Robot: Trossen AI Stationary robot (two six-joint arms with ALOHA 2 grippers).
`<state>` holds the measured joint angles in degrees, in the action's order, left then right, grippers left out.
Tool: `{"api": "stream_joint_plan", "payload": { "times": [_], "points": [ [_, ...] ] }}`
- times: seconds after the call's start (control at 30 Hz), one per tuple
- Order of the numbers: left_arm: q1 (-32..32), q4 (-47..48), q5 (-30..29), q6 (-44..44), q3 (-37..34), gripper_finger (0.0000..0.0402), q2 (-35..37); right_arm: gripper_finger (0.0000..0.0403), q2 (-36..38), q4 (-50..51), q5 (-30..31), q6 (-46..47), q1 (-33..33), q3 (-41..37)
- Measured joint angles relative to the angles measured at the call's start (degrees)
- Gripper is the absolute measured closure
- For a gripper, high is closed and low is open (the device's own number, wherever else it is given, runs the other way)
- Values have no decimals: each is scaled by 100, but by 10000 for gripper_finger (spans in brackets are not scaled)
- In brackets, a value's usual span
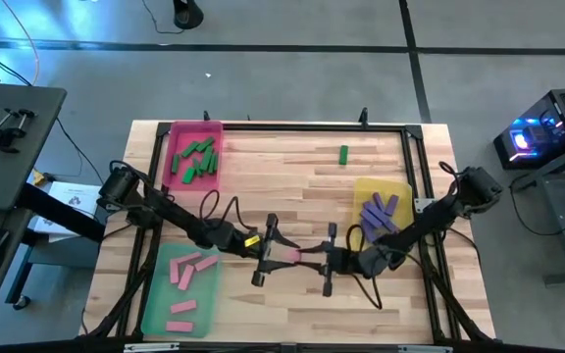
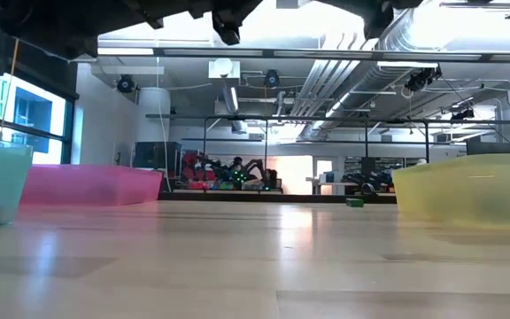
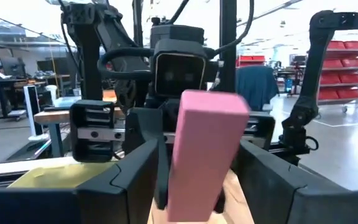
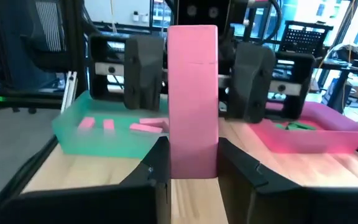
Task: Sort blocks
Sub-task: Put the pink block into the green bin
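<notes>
A pink block (image 1: 299, 255) hangs in the air over the table's near middle, between my two grippers. My right gripper (image 1: 326, 258) (image 4: 192, 152) is shut on it. My left gripper (image 1: 274, 253) (image 3: 197, 171) is open and faces the right one. Its fingers stand on either side of the block's left end (image 3: 205, 143), with a narrow gap on each side. Other pink blocks lie in the green tray (image 1: 155, 304), green blocks in the pink tray (image 1: 216, 132), purple blocks in the yellow tray (image 1: 400, 188). One green block (image 1: 343, 154) (image 2: 354, 202) lies flat on the far table. My right gripper pinches the pink block's right end (image 4: 192, 158) between its two fingers (image 4: 157, 165). The fingers come in level from the table's right and lie along the block. The block is lifted clear of the table, and its free end reaches between the left gripper's fingers.
The green tray sits at the near left, the pink tray (image 2: 91, 186) at the far left and the yellow tray (image 2: 467, 186) at the right. A black frame rail (image 1: 312, 127) runs along the table's far and right edges. Bare wood lies between the trays.
</notes>
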<state>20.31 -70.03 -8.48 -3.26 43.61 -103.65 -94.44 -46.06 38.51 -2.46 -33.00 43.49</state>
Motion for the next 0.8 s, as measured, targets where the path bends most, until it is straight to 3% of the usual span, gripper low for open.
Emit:
{"api": "stream_joint_plan", "payload": {
  "times": [0.33, 0.47, 0.6, 0.7, 0.8],
  "points": [
    [4, 82, -16, -40, 86, 220, 2, 339, -38, -12, 86, 119, -93, 32],
    [23, 162, -17, -54, 86, 264, 2, 336, -38, -7, 82, 211, -91, 32],
    [96, 343, -120, -236, 86, 327, 2, 294, -38, 159, 49, 438, -75, 30],
    [275, 689, -595, -475, 81, 327, 47, 262, -38, 456, -16, 696, -75, 30],
    [525, 1311, -1481, -709, 83, 327, 368, 242, -38, 864, -16, 1091, -74, 30]
  ]
}}
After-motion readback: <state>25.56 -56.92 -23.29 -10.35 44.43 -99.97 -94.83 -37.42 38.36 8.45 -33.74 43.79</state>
